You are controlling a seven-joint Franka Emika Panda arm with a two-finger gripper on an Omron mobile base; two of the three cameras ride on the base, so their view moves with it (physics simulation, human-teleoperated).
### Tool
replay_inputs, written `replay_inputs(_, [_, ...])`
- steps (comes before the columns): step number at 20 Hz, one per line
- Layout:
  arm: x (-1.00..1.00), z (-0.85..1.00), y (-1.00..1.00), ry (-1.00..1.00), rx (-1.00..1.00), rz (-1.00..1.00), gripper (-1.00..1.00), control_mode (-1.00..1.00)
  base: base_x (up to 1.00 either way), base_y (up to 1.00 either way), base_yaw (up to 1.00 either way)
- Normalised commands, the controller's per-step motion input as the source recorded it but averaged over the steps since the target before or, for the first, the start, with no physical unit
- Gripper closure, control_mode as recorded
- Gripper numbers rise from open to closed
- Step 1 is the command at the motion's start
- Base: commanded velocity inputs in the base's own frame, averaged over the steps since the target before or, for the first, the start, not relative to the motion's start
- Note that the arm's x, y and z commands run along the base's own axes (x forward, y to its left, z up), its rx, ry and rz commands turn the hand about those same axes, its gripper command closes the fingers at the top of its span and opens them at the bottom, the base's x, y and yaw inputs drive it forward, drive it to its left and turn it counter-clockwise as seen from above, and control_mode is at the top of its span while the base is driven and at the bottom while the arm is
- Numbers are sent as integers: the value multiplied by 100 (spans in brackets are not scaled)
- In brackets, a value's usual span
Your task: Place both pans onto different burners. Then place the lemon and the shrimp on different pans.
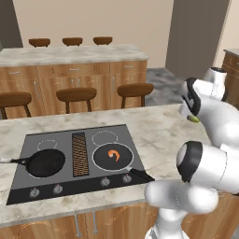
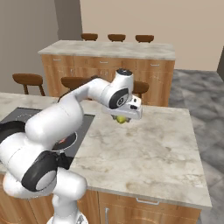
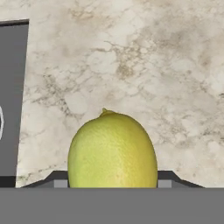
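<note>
Aloft, fingers gripping lemon over bare marble counter, cooktop edge just beside

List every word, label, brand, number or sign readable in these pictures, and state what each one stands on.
None: no readable text shows in any view.
The cooktop carries only white burner outlines and four knobs, whose markings, if any, are too small to tell.
The two pans, the shrimp, the lemon, the marble counter and the robot arm bear no lettering.
</note>
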Motion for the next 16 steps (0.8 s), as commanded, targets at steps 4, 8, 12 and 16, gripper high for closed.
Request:
replay_inputs(4, [-34, 42, 100, 0, 0, 1, 100, -100, 0, 0, 0])
replay_inputs(8, [-5, 33, 100, 0, 0, 2, 100, -100, 0, 0, 0])
replay_inputs(12, [0, 28, 100, 0, 0, 10, 100, -100, 0, 0, 0])
replay_inputs(16, [3, 25, 100, 2, 1, 15, 100, -100, 0, 0, 0])
